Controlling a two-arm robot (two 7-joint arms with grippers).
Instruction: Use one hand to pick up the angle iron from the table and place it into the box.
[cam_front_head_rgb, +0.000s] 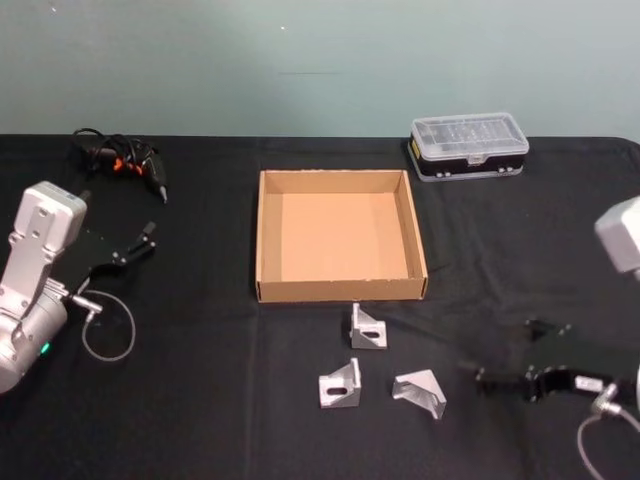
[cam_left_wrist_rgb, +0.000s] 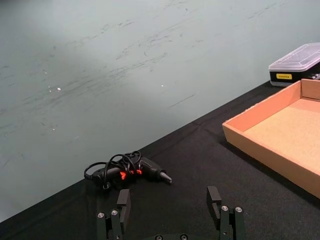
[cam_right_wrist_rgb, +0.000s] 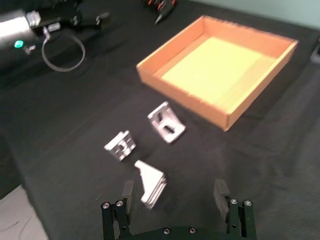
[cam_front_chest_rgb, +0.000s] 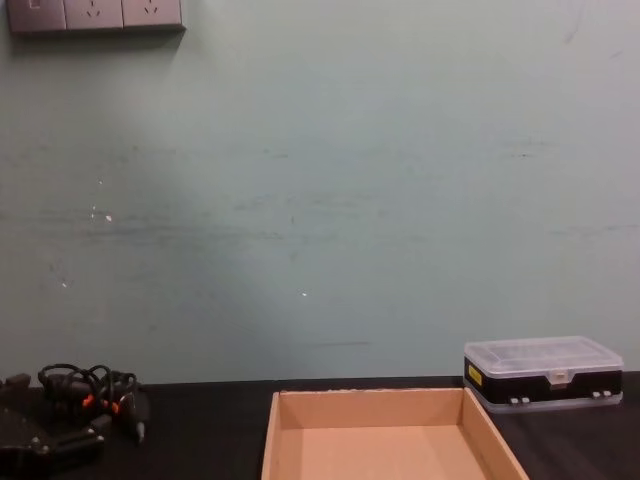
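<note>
**Angle irons (cam_front_head_rgb: 340, 385) loose on the table (cam_front_head_rgb: 200, 400), in front of the box (cam_front_head_rgb: 340, 291)**

Three angle irons of pale metal lie on the black table, all outside the tan box and near its front wall. The rear angle iron (cam_front_head_rgb: 367, 328) stands just beside that wall, with a narrow strip of table between them. The left angle iron (cam_right_wrist_rgb: 120, 145) and the right-hand angle iron (cam_front_head_rgb: 420, 392) lie side by side a little nearer the robot, apart from each other and from the rear piece.

The right tool (cam_right_wrist_rgb: 173, 196) sits low over the table, to the right of the group. Its jaws are spread wide and grip nothing. In the right wrist view the right-hand angle iron lies just ahead of one of its fingers (cam_right_wrist_rgb: 127, 192), and contact cannot be judged.

The left tool (cam_left_wrist_rgb: 168, 200) is well to the left of the box, also with jaws spread and gripping nothing. Beyond it, near the table's far left edge, lies a black corded hand tool (cam_front_head_rgb: 125, 160) with orange marks. A black case with a clear lid (cam_front_head_rgb: 468, 146) stands behind the box's right rear corner.
</note>
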